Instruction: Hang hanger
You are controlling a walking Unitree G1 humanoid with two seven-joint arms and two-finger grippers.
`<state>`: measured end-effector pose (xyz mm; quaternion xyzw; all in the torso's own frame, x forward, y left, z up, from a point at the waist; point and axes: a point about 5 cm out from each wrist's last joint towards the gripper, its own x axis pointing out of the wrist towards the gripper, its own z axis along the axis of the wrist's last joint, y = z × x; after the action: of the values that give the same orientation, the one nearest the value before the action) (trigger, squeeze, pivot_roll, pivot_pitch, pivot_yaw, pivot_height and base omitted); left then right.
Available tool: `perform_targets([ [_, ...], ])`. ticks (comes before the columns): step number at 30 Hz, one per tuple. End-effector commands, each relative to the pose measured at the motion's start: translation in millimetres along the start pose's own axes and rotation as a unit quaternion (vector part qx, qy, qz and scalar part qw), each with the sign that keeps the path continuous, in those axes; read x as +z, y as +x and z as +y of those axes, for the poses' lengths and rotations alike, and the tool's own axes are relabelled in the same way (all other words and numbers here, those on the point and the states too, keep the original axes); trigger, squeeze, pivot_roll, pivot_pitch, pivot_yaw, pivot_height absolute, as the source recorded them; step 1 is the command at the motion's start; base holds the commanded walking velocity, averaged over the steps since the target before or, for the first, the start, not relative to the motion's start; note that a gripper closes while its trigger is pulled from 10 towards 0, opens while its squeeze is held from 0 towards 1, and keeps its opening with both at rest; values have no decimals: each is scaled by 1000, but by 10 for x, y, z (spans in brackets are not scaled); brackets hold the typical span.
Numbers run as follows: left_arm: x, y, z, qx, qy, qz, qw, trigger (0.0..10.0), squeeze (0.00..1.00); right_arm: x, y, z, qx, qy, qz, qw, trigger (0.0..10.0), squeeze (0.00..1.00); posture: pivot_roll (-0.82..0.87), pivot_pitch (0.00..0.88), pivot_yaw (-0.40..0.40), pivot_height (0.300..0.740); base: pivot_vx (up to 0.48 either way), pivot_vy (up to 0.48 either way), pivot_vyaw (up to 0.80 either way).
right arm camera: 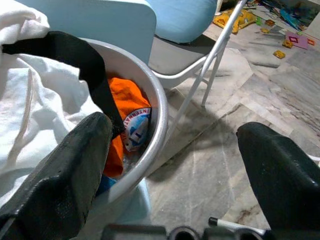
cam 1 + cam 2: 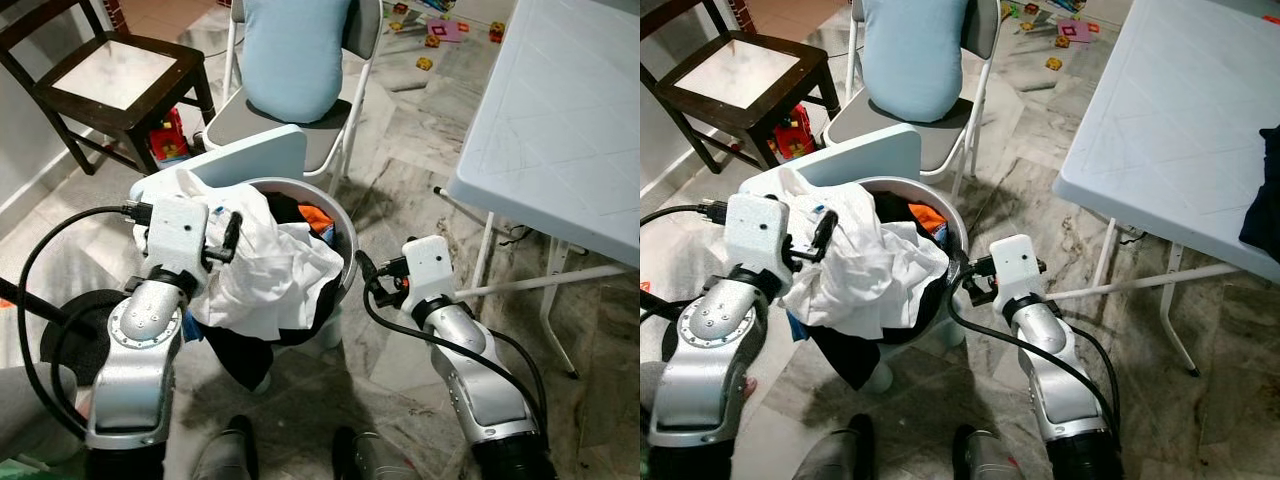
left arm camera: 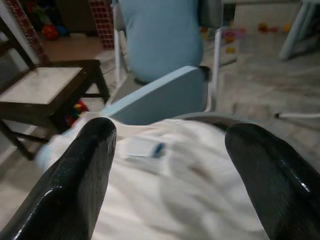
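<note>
A round grey laundry basket [image 2: 346, 243] stands on a light blue plastic chair before me, piled with a white garment [image 2: 262, 262], an orange cloth [image 1: 128, 116] and a black cloth [image 1: 75, 56]. My left gripper [image 2: 228, 234] hovers over the left side of the pile; in the left wrist view its fingers [image 3: 80, 170] are spread wide, open, with the white garment [image 3: 175, 185] just beyond them. My right gripper [image 2: 965, 276] sits at the basket's right rim, open, with one finger [image 1: 65, 175] by the rim and nothing held. No hanger can be made out.
The light blue chair's back rises behind the basket. A folding chair with a pale blue cushion [image 2: 296, 50] is farther back, a dark wooden chair [image 2: 112, 76] at the left, a white plastic table [image 2: 570, 120] at the right. Toys [image 2: 432, 40] litter the marble floor.
</note>
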<state>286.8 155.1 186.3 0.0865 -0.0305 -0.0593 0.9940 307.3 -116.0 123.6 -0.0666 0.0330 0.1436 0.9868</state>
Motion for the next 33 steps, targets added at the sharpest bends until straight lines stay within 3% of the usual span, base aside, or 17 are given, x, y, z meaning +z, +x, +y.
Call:
perform_targets([
  [1,-64,-50,-31,0,-14,18,1000,10000,0,-49,-36,-16,-4,1,8,1000,10000,0,63,261,-85,740,0,0,0],
  [7,-185,-75,-145,18,-85,68,994,10000,0,-45,-35,-4,-2,1,8,1000,10000,0,59,263,-87,740,0,0,0],
  [12,-260,-145,-216,25,-99,87,991,9804,0,-44,-26,-18,-3,0,8,1000,10000,0,65,261,-88,740,0,0,0],
  [13,-285,-151,-235,23,-105,92,990,5922,0,-45,-24,-16,-3,-1,8,1000,10000,0,64,261,-89,740,0,0,0],
  [14,-307,-156,-255,21,-112,98,989,5922,0,-46,-22,-13,-3,-1,8,1000,10000,0,64,261,-89,740,0,0,0],
  [15,-328,-147,-265,21,-113,100,988,784,0,-43,-21,-7,-2,0,8,1000,10000,0,61,260,-90,740,0,0,0],
  [16,-339,-140,-270,22,-114,102,988,784,0,-41,-20,-3,-1,0,8,1000,10000,0,61,260,-90,740,0,0,0],
  [17,-344,-129,-272,24,-117,102,988,0,0,-38,-18,1,-1,0,7,1000,10000,0,59,259,-89,740,0,0,0],
  [33,-452,-140,-203,46,-115,117,985,0,0,-36,-26,-5,-2,-1,6,1000,10000,0,56,257,-89,740,0,0,0],
])
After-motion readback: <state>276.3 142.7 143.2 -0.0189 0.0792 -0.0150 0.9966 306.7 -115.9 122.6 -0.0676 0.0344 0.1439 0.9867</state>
